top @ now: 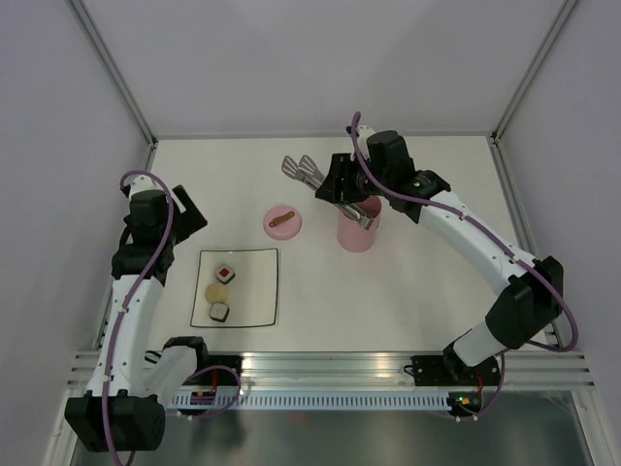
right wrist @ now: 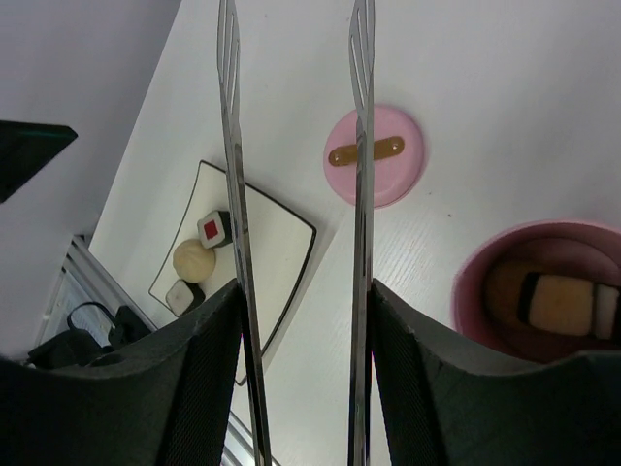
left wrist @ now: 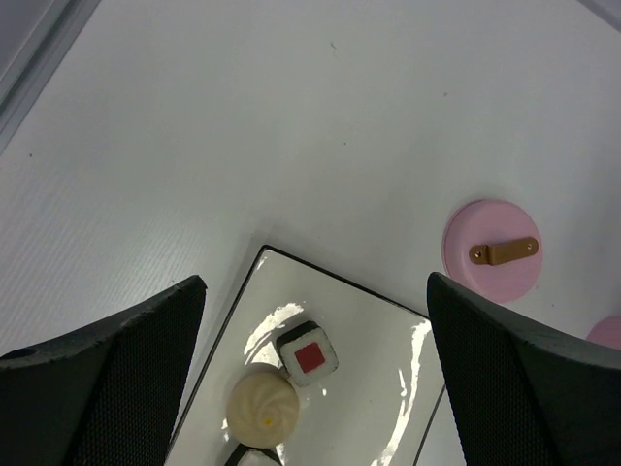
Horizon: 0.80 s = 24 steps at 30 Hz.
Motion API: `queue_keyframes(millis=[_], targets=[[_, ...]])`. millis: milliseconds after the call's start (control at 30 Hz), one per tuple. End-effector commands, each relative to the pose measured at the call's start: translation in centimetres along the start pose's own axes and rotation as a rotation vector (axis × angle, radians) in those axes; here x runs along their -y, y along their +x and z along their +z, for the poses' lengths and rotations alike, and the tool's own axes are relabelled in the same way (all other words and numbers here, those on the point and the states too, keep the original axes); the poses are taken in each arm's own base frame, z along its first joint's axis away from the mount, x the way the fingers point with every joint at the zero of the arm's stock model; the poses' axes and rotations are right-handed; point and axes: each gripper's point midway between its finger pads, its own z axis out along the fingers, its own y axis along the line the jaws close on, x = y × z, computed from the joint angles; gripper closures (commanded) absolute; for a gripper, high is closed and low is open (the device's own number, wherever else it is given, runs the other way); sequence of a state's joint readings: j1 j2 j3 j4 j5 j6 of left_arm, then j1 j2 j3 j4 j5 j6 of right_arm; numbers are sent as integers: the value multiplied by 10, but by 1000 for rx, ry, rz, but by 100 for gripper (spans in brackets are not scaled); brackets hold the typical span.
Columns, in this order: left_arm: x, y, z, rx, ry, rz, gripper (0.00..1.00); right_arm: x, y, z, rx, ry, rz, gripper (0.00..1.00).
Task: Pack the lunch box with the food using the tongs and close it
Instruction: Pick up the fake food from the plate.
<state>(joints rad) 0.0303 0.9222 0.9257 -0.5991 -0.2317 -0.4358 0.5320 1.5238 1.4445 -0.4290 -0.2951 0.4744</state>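
My right gripper (top: pixel 342 186) is shut on the silver tongs (top: pixel 309 173), its fingers pressing the outside of both arms (right wrist: pixel 233 194). The tong tips are spread, empty, and point far left. Just below stands the pink lunch box (top: pixel 357 233), open, with a white-and-black roll (right wrist: pixel 568 301) and a brownish piece inside. Its pink lid (top: pixel 282 221) with the brown handle lies flat to the left. On the white plate (top: pixel 254 291) rest a red-centred roll (left wrist: pixel 309 355), a beige ball (left wrist: pixel 262 408) and another roll (top: pixel 220 312). My left gripper (left wrist: pixel 315 282) hovers open above the plate's far edge, holding nothing.
Grey walls and metal posts close in the table at the back and both sides. An aluminium rail (top: pixel 320 367) runs along the near edge by the arm bases. The lid (left wrist: pixel 492 250) lies between plate and lunch box.
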Motion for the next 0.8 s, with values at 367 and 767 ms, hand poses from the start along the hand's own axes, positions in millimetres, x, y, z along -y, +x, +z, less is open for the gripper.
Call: queue_keyframes(millis=[367,767], targets=[[25,-6,-13,28,159,21,0,-79,68,51,-129,-124,-333,44],[107,-25,-76,20,646,-48,0,-81,99,66,-149,-205,-382,46]])
